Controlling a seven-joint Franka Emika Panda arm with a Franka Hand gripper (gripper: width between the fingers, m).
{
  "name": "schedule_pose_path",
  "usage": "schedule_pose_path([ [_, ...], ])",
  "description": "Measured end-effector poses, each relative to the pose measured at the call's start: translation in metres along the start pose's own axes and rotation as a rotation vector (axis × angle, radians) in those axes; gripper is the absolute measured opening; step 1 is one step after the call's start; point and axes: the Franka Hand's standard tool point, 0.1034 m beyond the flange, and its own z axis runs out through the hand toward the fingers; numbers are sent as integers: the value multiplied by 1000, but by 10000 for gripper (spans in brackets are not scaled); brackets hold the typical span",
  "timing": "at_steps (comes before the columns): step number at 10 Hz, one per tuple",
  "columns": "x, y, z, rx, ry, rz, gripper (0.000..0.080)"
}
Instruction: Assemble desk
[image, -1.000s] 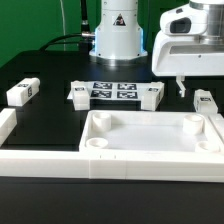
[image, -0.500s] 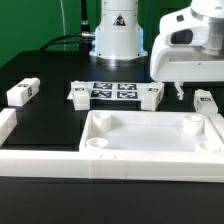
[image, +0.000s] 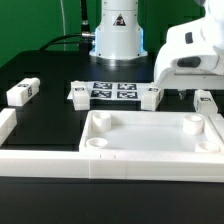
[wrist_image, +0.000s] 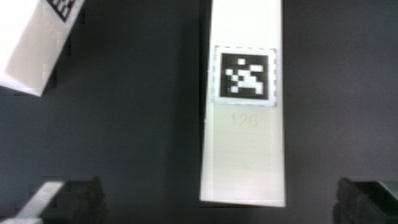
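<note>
Hovers with gripper (wrist_image: 217, 200) spread wide, pinching nothing, directly over a white leg (wrist_image: 246, 120) lying flat on the table (image: 50, 125). Straddles the leg across its narrow width, square to its long axis. Probably needs only a straight drop. Finds the leg beyond the far edge of the tabletop (image: 145, 135), toward the exterior view's right.

A matte black table (image: 50, 125) is backed along its far side by a plain green backdrop (image: 30, 25). A long white border rail (image: 40, 160) is laid along the table's near edge and is turned up at the corner on the exterior view's left. The marker board (image: 112, 92) is fixed flat toward the far edge. A faint pale sheen is seen on the black surface.
</note>
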Motion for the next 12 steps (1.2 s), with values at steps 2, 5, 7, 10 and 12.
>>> schedule_pose_path([
  [2, -6, 1, 11, -13, -138, 1, 649],
  [5, -6, -1, 25, -28, -297, -7, 649],
  [7, -3, -1, 33, -34, -361, -10, 649],
  [10, -1, -5, 38, -38, -358, -14, 649],
  [12, 0, -4, 39, -37, -356, -13, 649],
])
